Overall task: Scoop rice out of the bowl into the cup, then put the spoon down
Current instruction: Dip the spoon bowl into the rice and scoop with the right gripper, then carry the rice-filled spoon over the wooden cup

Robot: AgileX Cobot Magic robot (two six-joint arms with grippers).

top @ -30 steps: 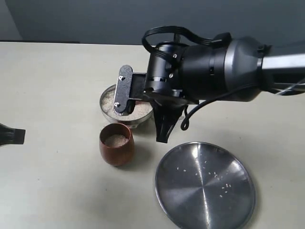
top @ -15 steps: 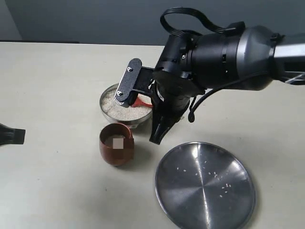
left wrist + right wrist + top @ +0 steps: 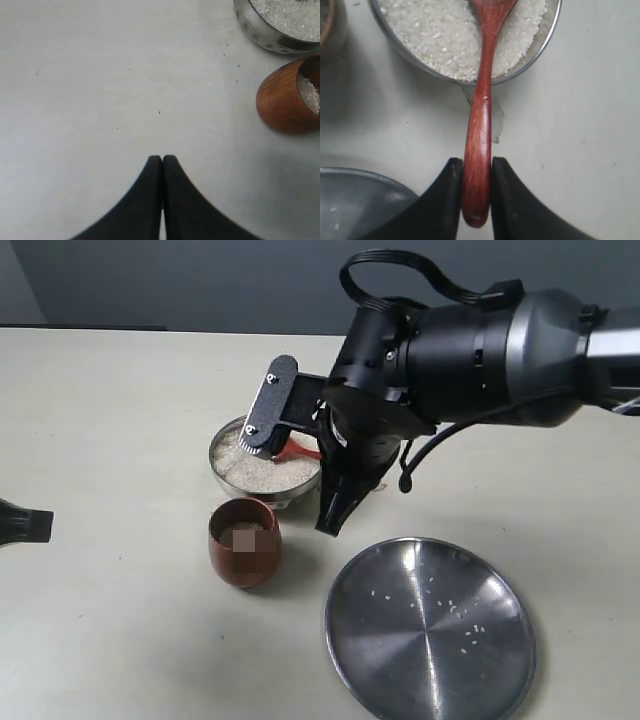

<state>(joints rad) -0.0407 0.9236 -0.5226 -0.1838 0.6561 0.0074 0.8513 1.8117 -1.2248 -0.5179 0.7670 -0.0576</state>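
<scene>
My right gripper is shut on the end of the spoon's handle, pinched between both fingers. The spoon reaches over the rim of the bowl, and its round end lies on the rice, cut off by the frame edge. In the exterior view a red part of the spoon shows over the bowl, under my right arm. The cup stands just in front of the bowl with rice inside. My left gripper is shut on nothing, over bare table left of the cup.
A large flat steel plate lies right of the cup, with a few loose grains on it. Several stray grains lie on the table between bowl and cup. The left gripper's tip shows at the exterior view's left edge.
The right arm turned a little over the bowl, bringing more of the red spoon into view. It has barely moved in the last half second. The left gripper stayed still.
</scene>
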